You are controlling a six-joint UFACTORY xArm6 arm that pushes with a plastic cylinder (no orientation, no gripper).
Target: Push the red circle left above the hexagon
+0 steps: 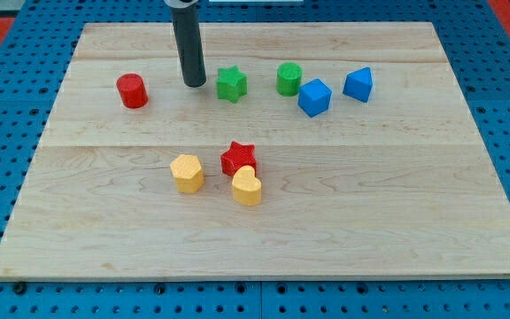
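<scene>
Where the rod comes down from the view's top, my tip (195,83) rests on the tabletop (397,221) between the red circle (132,90) and the green star (231,84), nearer the star, touching neither. The tool is a plain rod with no jaws, so it holds nothing. Red circle: upper left of the tabletop, well apart from other blocks. Yellow hexagon (187,173): lower down, to the circle's lower right. Red star (238,158) just right of hexagon, touching the yellow heart (247,186) below it. Right of green star: green cylinder (289,79), then blue cube (314,97) close beside it, then a blue block (358,84), shape unclear.
</scene>
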